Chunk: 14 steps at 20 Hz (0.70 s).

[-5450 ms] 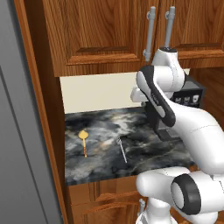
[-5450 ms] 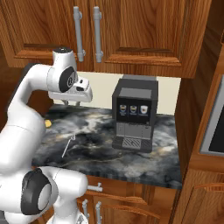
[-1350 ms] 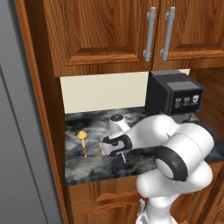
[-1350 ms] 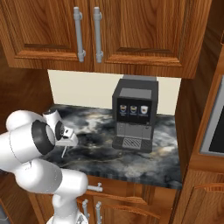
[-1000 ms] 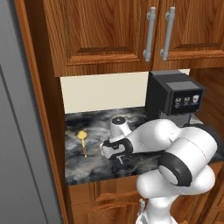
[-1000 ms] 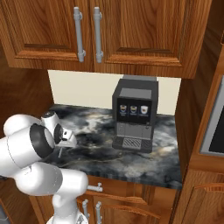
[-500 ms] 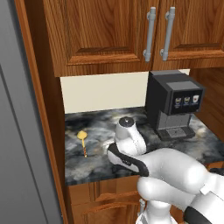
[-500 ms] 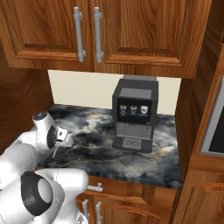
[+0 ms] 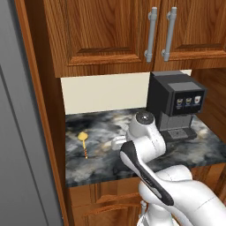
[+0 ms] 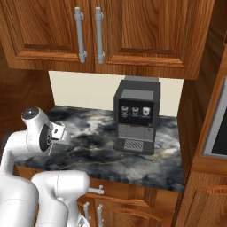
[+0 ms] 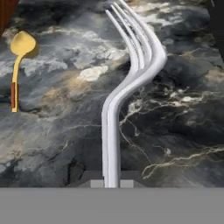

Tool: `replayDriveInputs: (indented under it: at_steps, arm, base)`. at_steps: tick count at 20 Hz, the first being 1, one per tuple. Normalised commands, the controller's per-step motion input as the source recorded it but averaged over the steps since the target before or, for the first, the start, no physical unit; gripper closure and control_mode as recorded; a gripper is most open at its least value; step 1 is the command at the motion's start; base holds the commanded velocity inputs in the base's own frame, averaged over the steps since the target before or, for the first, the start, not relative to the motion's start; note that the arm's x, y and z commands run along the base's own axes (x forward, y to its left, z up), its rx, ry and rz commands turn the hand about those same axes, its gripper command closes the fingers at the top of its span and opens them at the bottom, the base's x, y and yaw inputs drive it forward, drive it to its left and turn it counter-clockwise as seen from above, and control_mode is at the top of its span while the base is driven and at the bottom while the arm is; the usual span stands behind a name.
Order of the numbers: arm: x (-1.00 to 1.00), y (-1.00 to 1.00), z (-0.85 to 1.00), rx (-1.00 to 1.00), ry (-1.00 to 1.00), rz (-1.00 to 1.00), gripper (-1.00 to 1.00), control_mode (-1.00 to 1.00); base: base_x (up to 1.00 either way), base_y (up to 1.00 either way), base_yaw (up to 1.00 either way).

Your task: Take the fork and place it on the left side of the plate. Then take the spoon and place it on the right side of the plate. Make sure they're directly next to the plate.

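Fork (image 11: 131, 87) first: in the hand view it rises straight out of the gripper (image 11: 111, 183), whose two light grey tips are pressed together on the very end of its handle, with the whole curved length and the prongs sticking out ahead over the dark marbled counter (image 11: 175, 131). That end-on pinch is the main risk, in my judgement: a thin, smooth metal handle held only at its tip can pivot or slide in the fingers on any quick swing of the arm, so it could droop, twist or drop before it reaches its place. Beyond the prongs, off to one side in the hand view, the spoon (image 11: 19, 65) lies flat on the stone with its yellow bowl away from the camera; the left base view shows it near the left end of the counter (image 9: 82, 143). A low carry could sweep the fork's long overhang into it and knock it out of reach. Farther back stands the black coffee machine (image 10: 136, 116), another thing the prongs could catch. I cannot make out the plate anywhere, so the placement spot must be found, and setting the fork down by guess could leave it apart from the rim.
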Motion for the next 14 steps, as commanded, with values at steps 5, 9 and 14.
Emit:
replayDriveInputs:
  at_steps: [5,9,14]
  arm:
    - [-0.34,-0.05,1.00,0.00,0.00,0.00,1.00,-1.00]
    - [-0.41,-0.06,1.00,0.00,0.00,0.00,1.00,-1.00]
    - [-0.46,-0.08,0.95,0.00,0.03,0.00,1.00,-1.00]
  base:
    - [0.00,0.00,0.00]
    - [0.00,0.00,0.00]
    - [0.00,0.00,0.00]
